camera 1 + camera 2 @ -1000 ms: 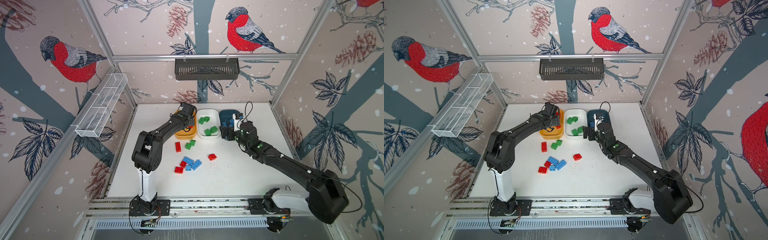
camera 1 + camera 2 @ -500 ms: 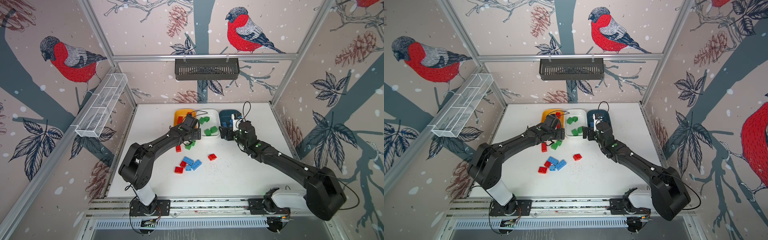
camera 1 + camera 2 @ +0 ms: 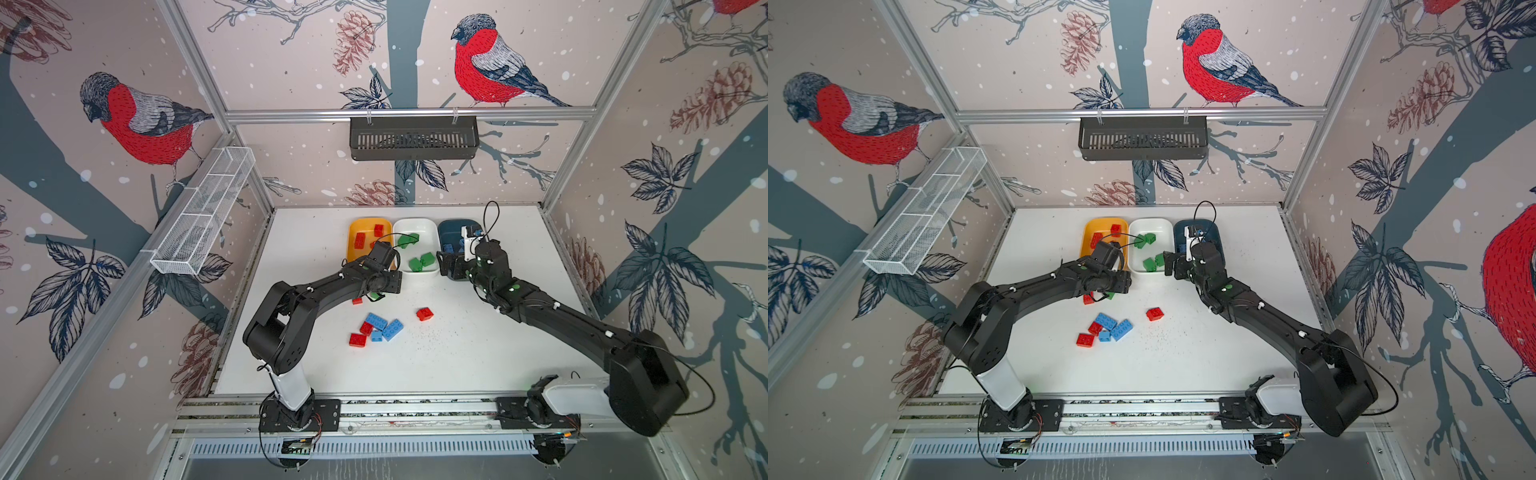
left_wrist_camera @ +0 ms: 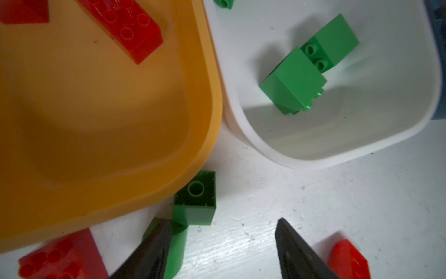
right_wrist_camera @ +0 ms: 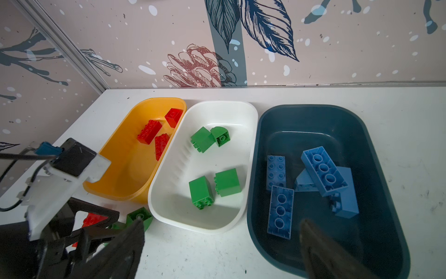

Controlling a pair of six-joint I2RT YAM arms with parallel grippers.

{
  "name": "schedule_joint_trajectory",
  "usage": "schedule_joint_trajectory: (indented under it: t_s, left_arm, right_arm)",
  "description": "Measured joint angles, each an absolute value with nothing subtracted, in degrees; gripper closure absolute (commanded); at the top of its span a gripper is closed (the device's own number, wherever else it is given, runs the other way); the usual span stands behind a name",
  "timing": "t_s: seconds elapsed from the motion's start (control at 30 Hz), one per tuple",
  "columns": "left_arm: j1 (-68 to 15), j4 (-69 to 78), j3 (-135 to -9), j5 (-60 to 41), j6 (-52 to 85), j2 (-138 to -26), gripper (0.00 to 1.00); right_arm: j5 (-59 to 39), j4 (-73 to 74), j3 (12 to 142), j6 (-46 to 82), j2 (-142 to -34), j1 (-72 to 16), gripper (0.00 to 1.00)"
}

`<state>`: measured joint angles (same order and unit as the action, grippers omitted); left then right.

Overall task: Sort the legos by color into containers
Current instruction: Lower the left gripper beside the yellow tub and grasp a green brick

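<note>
Three containers stand in a row at the back: a yellow-orange tub [image 5: 125,174] with red legos [image 5: 149,131], a white tub [image 5: 183,169] with green ones [image 5: 226,182], and a teal tub [image 5: 301,125] with blue ones [image 5: 323,169]. My left gripper [image 4: 223,222] is open, low over the table in front of the yellow tub. An upside-down green brick [image 4: 195,198] lies just beyond its tips, and a rounded green brick [image 4: 177,244] rests against one finger. My right gripper [image 5: 222,223] hangs open and empty at the near edges of the white and teal tubs.
Loose on the table in front of the tubs lie red bricks [image 3: 424,313] [image 3: 357,340] and blue bricks [image 3: 392,329] [image 3: 376,321]. A black slotted basket [image 3: 413,137] hangs on the back wall. A white wire basket [image 3: 203,212] runs along the left wall.
My left arm has drawn back from over the yellow tub and come down to the table by the green bricks, with its jaws narrower. The right arm has barely moved.
</note>
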<state>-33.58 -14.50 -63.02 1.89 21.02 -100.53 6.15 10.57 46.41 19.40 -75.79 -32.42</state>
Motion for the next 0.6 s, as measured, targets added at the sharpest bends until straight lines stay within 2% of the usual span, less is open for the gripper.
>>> schedule_joint_trajectory:
  t_s: [0.23,0.6]
  left_arm:
    - [-33.7,-13.9,-63.7,4.7,19.5,-103.7,0.34]
    - [-36.2,-12.8,-65.2,7.7,18.2,-107.4,0.54]
  right_arm:
    - [6.2,10.3,46.2,19.4,-74.9,-32.4,0.0]
    - [6.2,10.3,46.1,19.4,-74.8,-32.4,0.0]
